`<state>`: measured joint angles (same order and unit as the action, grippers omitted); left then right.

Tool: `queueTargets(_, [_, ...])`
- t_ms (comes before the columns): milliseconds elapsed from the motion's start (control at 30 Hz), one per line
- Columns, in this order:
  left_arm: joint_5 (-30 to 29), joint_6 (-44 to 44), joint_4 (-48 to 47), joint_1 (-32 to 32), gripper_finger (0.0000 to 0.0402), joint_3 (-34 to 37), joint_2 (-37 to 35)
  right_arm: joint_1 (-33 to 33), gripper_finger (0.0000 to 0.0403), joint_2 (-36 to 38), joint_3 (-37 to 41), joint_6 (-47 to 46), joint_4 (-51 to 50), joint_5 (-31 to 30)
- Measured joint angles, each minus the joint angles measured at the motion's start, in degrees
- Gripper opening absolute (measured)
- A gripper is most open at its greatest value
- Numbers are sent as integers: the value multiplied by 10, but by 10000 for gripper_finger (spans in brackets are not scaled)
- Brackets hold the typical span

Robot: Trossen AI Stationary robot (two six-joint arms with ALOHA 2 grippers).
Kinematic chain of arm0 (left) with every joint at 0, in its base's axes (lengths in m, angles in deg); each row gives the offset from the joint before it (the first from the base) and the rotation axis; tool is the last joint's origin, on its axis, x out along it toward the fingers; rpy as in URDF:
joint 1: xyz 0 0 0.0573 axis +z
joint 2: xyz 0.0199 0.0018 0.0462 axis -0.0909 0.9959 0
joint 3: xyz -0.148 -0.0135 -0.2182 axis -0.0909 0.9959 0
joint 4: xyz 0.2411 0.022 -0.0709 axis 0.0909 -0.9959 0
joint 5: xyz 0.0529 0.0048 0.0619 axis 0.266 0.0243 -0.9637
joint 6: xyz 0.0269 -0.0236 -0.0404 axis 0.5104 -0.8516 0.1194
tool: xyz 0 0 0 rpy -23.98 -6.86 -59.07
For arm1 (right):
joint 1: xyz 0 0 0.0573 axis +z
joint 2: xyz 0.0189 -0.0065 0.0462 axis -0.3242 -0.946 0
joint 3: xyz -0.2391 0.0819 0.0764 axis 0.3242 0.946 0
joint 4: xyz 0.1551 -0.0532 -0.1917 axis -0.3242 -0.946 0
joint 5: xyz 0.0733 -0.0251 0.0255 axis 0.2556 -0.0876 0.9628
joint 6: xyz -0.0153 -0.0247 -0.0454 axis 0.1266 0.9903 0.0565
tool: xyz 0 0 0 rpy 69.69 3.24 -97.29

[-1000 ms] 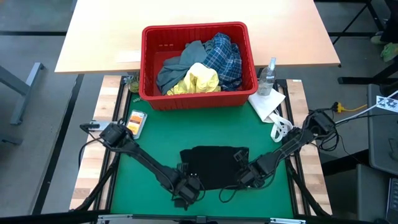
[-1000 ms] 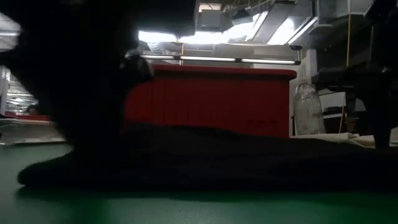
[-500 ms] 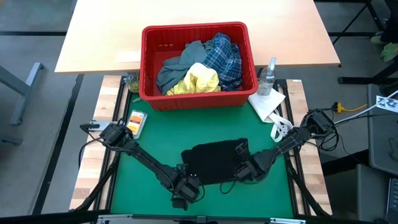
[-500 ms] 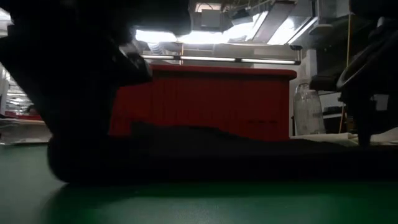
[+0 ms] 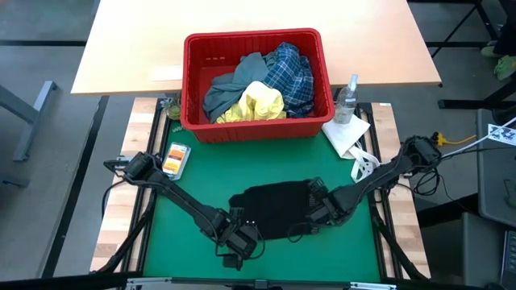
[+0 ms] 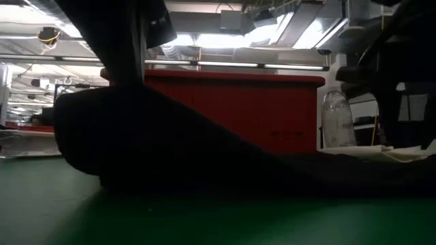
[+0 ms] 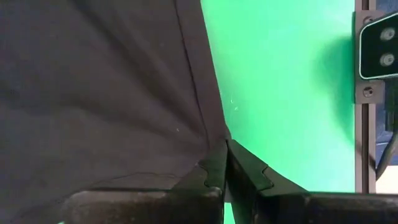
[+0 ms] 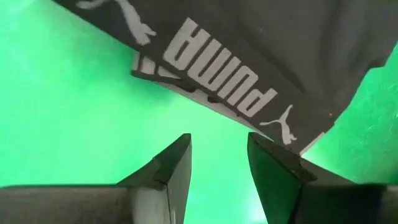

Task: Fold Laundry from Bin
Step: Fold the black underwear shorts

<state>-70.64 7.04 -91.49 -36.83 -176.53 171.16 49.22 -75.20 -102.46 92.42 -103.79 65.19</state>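
A dark navy garment (image 5: 274,208) with a white-lettered waistband (image 8: 224,74) lies on the green mat (image 5: 201,181). Its near-left corner is raised. My left gripper (image 5: 239,240) is at that corner, shut on it. My right gripper (image 5: 321,213) hovers open over the mat by the garment's right end; only green mat shows between its fingers (image 8: 219,155). The red bin (image 5: 193,80) stands at the far side and holds a grey-blue, a yellow and a blue-white plaid garment. My left gripper pinches the garment's edge at its near-left corner (image 7: 214,144) between its two fingers, coming from above and slanting down. The corner (image 6: 95,129) is lifted off the mat. The cloth slopes down from it to the right part (image 6: 327,173), which lies on the mat.
A clear spray bottle (image 5: 348,98) and a white paper towel (image 5: 345,133) sit right of the bin, with a white object (image 5: 364,167) nearer. A small orange-and-white box (image 5: 176,158) lies at the mat's left. Green mat is bare left of the garment.
My left gripper has risen with the garment's near-left corner, which now stands clear of the mat while the right part stays down. My right gripper has moved toward the far edge and a little up, beside the garment's right end.
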Motion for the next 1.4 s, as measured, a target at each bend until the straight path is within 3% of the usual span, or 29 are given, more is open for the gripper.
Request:
queueTargets(333, [5, -9, 1, 0, 15, 0, 0, 0, 156, 9, -1, -15, 40, 3])
queueTargets(700, [11, -61, 1, 0, 131, 0, 0, 1, 156, 9, -1, -6, 56, 33])
queueTargets(867, [-47, -62, 1, 0, 160, 0, 0, 1, 156, 9, -1, 18, 56, 34])
queueTargets(1167, [-85, -60, 1, 52, 149, 0, 0, 1, 156, 10, -1, 19, 139, 64])
queueTargets(1400, [-85, -1, 1, 116, 125, 0, 0, 1, 156, 10, -2, 21, 144, 64])
